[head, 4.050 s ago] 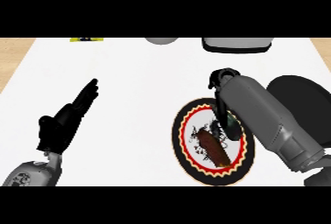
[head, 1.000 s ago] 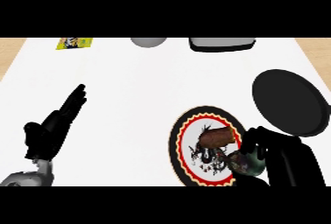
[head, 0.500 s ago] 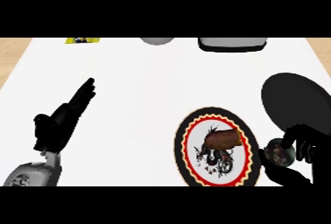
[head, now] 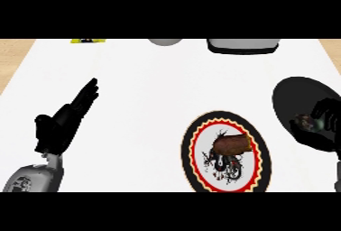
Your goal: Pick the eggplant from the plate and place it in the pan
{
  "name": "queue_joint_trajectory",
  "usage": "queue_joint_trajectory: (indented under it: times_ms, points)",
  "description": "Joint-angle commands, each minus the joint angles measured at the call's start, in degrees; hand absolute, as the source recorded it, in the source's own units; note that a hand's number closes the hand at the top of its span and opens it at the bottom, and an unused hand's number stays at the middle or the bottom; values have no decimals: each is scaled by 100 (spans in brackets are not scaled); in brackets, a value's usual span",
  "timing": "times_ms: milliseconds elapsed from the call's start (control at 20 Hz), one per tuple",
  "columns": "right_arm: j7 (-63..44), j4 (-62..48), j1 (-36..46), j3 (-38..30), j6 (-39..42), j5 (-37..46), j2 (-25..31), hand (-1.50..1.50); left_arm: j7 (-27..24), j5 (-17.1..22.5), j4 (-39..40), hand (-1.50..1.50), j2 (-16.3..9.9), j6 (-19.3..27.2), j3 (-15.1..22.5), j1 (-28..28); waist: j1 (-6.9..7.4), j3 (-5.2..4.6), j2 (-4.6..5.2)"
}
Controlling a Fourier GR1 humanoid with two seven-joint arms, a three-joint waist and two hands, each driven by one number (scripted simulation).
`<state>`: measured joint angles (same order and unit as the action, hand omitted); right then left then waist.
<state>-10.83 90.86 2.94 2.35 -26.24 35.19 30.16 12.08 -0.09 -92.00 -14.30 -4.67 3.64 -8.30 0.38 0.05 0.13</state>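
Currently eggplant (head: 232, 144) is in the right hand. Right robot hand (head: 325, 118) over the pan (head: 293, 97), fingers curled, holding it; left (head: 65, 119) flat. Likely smooth, light: grip mid-body.

I see something brown on the plate (head: 194, 153) near the counter's front edge, and my right hand (head: 324, 118) over the black pan (head: 293, 97).
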Motion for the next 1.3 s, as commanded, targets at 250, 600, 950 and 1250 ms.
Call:
queue_joint_trajectory:
  times_ms: [250, 600, 950, 1250]
  points:
    - [1471, -2455, 1401, -711, 77, -245, -141, 150, -1, -408, 226, 0, 398, 102, 140, -228, -9, -3, -5]
    - [3369, -5097, 2393, -1441, -277, -660, 46, 150, 198, -120, -196, 0, 55, -261, -231, -4, 53, 3, 9]
    - [1920, -6613, 3234, -1256, 614, -219, 282, -150, 348, -259, -215, 0, 349, -110, 7, -364, 282, 16, 77]
    - [3333, -7364, 3603, -1988, 801, -910, 317, -150, 97, -420, -50, 0, 451, -89, 114, -198, 225, 26, 90]
